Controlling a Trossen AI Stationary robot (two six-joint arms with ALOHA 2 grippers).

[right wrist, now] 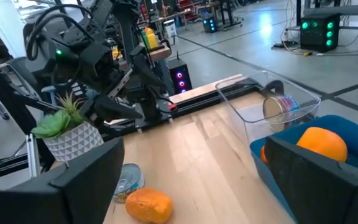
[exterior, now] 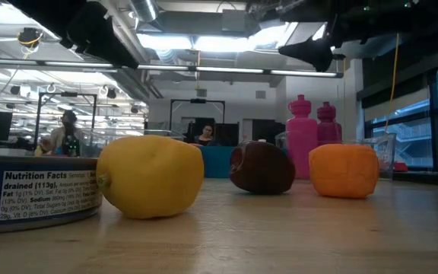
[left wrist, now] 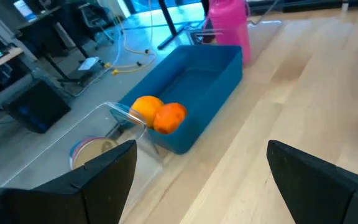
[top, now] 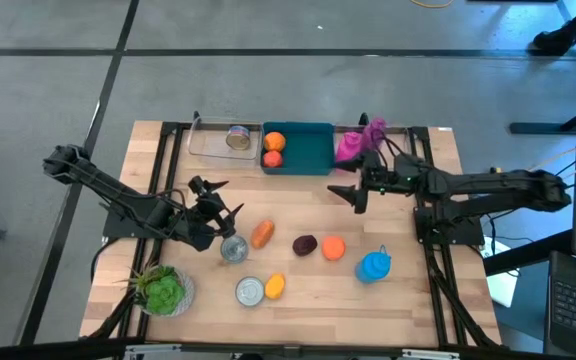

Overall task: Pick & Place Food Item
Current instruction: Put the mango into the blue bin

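Hidden or cut off: in the low view I see the tin can only in part, its left side cropped, and a blue shape at the right edge that I cannot identify there.
Hard to make out: the dark food item on the table; I cannot tell what kind it is.
Left hand: released, fingers spread and empty, above the table left of centre, near an upright open can.
Right hand: released, fingers spread and empty, just in front of the teal bin.
Teal bin contents: two orange fruits, one behind the other at the bin's left end.
Clear tray: touching the bin's left side; holds one can lying on its side.
Loose food on the table: an orange piece, an orange fruit just beside the dark item, a yellow lemon touching a tin.
Surroundings: pink bottles right of the bin; blue bottle near the right side; potted plant at the front left corner.
Background: seated people beyond the table in the low view.
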